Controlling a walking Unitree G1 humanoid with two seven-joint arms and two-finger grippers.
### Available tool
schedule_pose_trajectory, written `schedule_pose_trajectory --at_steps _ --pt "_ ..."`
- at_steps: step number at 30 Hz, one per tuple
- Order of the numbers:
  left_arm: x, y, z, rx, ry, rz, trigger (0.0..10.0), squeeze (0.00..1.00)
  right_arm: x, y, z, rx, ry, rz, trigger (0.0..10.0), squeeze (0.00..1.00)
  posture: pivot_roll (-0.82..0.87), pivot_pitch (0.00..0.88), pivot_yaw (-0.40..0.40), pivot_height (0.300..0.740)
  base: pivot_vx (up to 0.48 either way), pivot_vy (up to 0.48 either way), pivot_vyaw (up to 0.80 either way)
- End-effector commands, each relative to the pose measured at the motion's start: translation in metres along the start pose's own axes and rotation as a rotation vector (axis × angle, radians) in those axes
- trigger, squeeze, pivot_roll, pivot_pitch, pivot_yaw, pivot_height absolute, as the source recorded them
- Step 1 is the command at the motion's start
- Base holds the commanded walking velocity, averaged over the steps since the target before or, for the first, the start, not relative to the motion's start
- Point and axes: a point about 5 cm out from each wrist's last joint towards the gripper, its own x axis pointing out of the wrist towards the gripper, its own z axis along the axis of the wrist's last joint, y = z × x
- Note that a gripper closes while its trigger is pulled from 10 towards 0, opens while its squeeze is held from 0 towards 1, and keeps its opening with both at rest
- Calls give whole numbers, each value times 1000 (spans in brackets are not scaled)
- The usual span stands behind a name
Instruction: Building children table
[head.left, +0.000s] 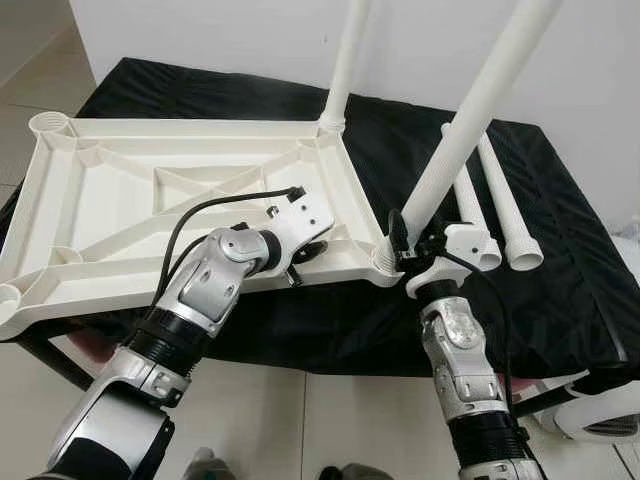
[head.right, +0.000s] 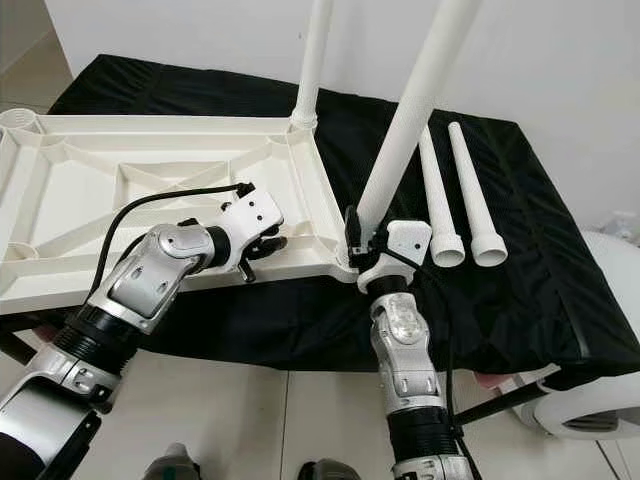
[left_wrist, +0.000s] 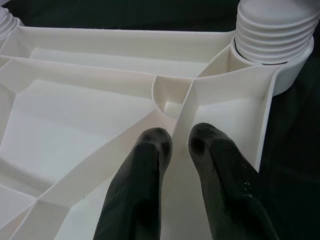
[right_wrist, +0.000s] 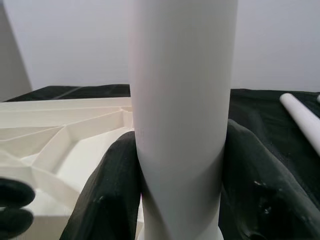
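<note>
A white plastic table top (head.left: 110, 200) lies upside down on a black-covered table (head.left: 560, 270). One white leg (head.left: 345, 60) stands upright in its far right corner socket. A second leg (head.left: 470, 110) leans in the near right corner socket (head.left: 385, 258), and my right gripper (head.left: 410, 245) is shut around it just above its ribbed end (left_wrist: 272, 30); black fingers (right_wrist: 107, 200) hug both sides. My left gripper (head.left: 305, 250) is at the top's near edge, its fingertips (left_wrist: 150, 150) open over a rib (left_wrist: 180, 125). Two loose legs (head.left: 468, 205) (head.left: 508, 215) lie on the cloth at the right.
The table top's two left corner sockets (head.left: 50, 122) (head.left: 8, 300) stand without legs. A white wall (head.left: 420, 40) rises close behind the table. A white rounded object (head.left: 600, 412) sits on the tiled floor at lower right.
</note>
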Motion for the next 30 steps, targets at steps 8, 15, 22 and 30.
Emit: schedule_pose_trajectory --at_steps 8,15,22,30 --pt "-1 0 5 18 -14 0 10000 0 -30 -20 -53 106 309 149 10000 0 70 57 -85 740 0 0 0" --pt "-1 1 5 20 -14 0 10000 0 -26 -27 -50 95 315 251 10000 0 68 60 -79 740 0 0 0" --pt "-1 2 7 25 -18 -1 10000 0 -22 -34 -46 55 337 395 10000 0 66 58 -76 740 0 0 0" --pt "0 1 9 29 -26 -2 10000 0 -14 -48 -44 37 364 463 10000 0 63 59 -77 740 0 0 0"
